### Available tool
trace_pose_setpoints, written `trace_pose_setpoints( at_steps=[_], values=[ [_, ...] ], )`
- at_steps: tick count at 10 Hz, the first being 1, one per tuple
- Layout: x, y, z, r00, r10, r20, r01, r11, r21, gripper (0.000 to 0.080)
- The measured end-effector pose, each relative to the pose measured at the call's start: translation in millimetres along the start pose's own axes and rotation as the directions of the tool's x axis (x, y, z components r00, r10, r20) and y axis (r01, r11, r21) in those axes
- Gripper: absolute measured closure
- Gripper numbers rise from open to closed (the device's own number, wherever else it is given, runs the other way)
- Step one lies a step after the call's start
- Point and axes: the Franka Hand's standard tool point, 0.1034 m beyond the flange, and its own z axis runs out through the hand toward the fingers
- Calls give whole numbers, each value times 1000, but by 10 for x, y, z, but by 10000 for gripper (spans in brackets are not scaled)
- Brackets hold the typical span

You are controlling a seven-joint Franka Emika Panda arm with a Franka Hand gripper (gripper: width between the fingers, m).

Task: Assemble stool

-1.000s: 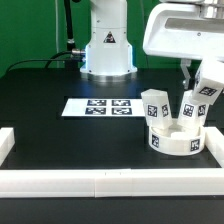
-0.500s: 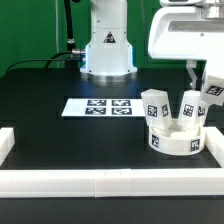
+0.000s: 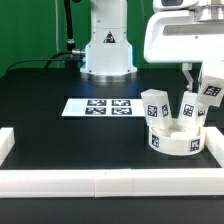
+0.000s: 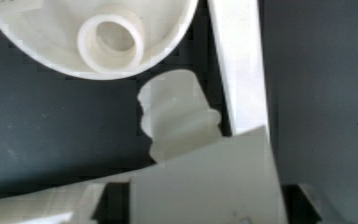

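Hanging at the upper right of the exterior view, the gripper [image 3: 203,84] is closed on a tilted leg [image 3: 211,91], held over the right side of the round seat [image 3: 176,141]. The seat lies on the black table [image 3: 50,140] at the lower right, near the white border bars [image 3: 100,182], with two more legs [image 3: 153,104] [image 3: 190,109] standing on it. The marker board [image 3: 98,106] lies at centre, well apart.
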Motion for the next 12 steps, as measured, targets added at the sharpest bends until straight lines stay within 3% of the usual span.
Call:
trace_pose_setpoints(
  at_steps=[1, 3, 7, 8, 9, 10, 12],
  values=[
    [1, 10, 2, 1000, -3, 1, 3, 1000, 1, 475],
    [14, 191, 37, 998, -65, -11, 65, 998, 1, 475],
    [-1, 128, 46, 997, -77, -29, 77, 997, 11, 475],
    [39, 109, 6, 986, -73, -153, 82, 995, 57, 475],
    [-48, 135, 36, 980, -67, -189, 82, 994, 71, 475],
    [-55, 90, 46, 975, -57, -215, 76, 994, 83, 475],
    [-59, 122, 62, 972, -83, -218, 101, 992, 72, 475]
  ],
)
